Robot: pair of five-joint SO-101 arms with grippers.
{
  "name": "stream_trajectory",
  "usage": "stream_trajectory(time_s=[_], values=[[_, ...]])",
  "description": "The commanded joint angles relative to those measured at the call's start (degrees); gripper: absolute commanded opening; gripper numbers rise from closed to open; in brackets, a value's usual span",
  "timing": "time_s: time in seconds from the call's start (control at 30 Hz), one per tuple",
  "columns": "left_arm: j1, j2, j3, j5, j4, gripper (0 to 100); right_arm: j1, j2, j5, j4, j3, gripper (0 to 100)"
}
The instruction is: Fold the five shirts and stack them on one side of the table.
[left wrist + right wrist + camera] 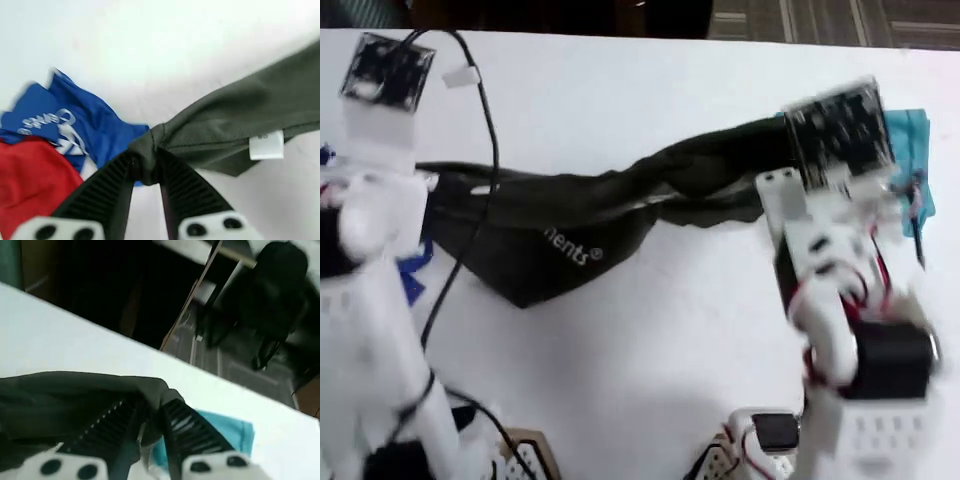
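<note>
Jaws: your left gripper [145,165], right gripper [151,415] both clamped on dark shirt [575,215] ends | likely stretching it to fold.

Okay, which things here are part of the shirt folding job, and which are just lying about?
Part of the job:
dark shirt, clamped at either end by the left pincer and right pincer
blue shirt
red shirt
teal shirt

Just lying about:
chair in the room behind
</note>
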State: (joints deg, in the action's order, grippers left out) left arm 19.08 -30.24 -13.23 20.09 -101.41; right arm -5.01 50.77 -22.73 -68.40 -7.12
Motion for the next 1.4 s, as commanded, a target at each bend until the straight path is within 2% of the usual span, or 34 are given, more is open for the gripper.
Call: stream_trajectory(time_s=[0.0,0.37,0.6,0.73,1.03,1.37], values=[[-0.1,-8.0,-1.6,-0.6,-0.9,2,0.6,6.4,0.5,0.0,2.8,1.8],[-0.1,-16.2,-2.2,-0.6,-0.7,2,0.7,8.5,0.4,-2.4,17.0,1.8],[-0.2,-18.6,-2.3,-0.6,2.9,2,0.7,4.7,0.4,-4.7,27.3,1.8],[-0.4,-18.7,-4.3,-0.7,3.5,2,0.7,4.1,0.4,-5.5,29.5,1.8],[-0.4,-18.3,-20.3,-3.1,4.1,2,0.7,4.2,0.4,-7.5,29.6,1.8],[-0.4,-18.8,-22.9,-3.0,3.9,2,0.7,4.4,0.4,-7.8,31.9,1.8]])
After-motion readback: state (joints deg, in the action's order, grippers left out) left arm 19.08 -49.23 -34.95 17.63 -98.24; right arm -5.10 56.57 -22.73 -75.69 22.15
